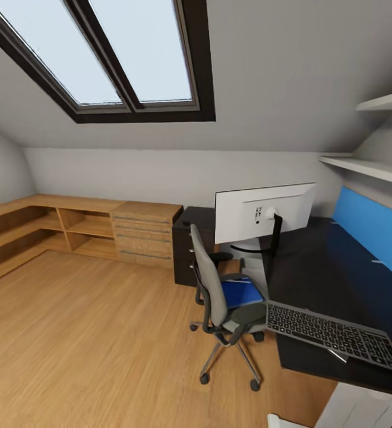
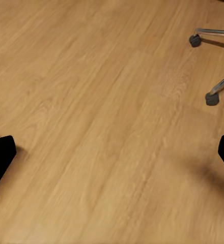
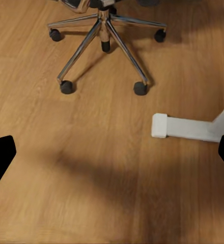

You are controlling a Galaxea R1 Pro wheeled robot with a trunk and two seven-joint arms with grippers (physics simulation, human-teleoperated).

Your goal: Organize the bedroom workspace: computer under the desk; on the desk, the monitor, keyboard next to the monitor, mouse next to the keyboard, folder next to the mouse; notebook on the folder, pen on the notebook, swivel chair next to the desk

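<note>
The grey swivel chair (image 1: 215,285) stands at the black-topped desk (image 1: 315,267), with the blue folder (image 1: 242,292) lying on its seat. On the desk, the monitor (image 1: 264,211) turns its white back to me. Nearer, the keyboard (image 1: 332,336) lies at the desk's edge, one end overhanging, with a thin whitish stick (image 1: 337,355), likely the pen, beside it. A small dark object, likely the mouse, lies on the black drawer unit; notebook and computer are out of view. My left gripper (image 2: 112,157) hangs open over bare floor near two chair castors (image 2: 212,99). My right gripper (image 3: 112,157) is open above the floor between the chair's chrome base (image 3: 104,35) and a white desk foot (image 3: 186,127).
A black drawer unit (image 1: 187,246) stands behind the chair. Low light-wood cabinets (image 1: 83,229) run along the far and left walls. White shelves (image 1: 368,166) hang above the desk's blue back panel (image 1: 371,229). Open wood floor (image 1: 89,345) spreads to the left under a skylight.
</note>
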